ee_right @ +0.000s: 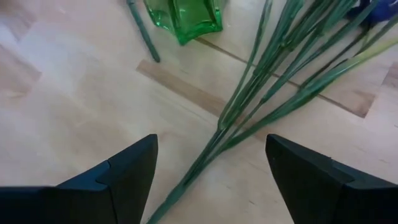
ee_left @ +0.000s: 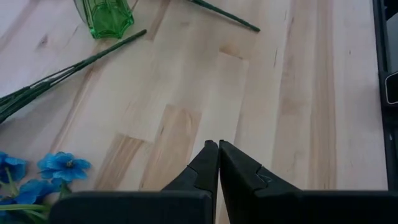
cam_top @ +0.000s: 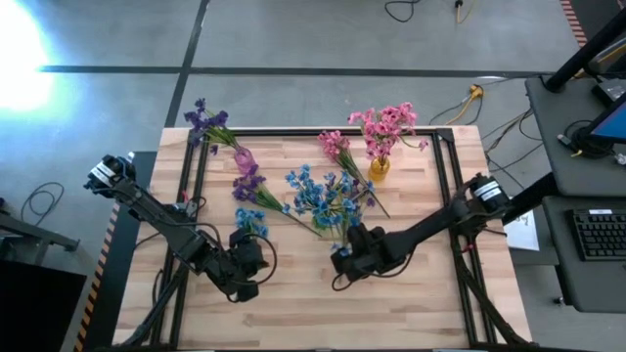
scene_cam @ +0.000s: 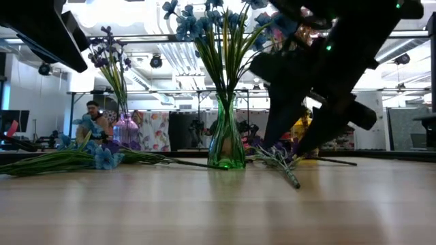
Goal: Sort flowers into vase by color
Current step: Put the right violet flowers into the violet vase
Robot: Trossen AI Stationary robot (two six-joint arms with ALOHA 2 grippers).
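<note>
The right gripper (ee_right: 211, 174) is hovering wide open over green flower stems (ee_right: 261, 106) beside the green glass vase (ee_right: 185, 15), mid-tabletop. The left gripper (ee_left: 217, 152) is waiting shut above bare light wooden tabletop (ee_left: 298, 93) toward the near edge.

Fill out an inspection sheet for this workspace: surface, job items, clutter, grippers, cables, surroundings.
Surface: wooden table, bare at the near side.
Job's things: blue flowers in green vase; pink flowers in yellow vase; purple vase holds purple sprigs; loose stems lying flat.
Clutter: nothing seen.
Grippers: left gripper shut, empty; right gripper open over the loose stems.
Cables: yellow-plugged cable on floor.
Surroundings: keyboard on side desk; a person behind.
</note>
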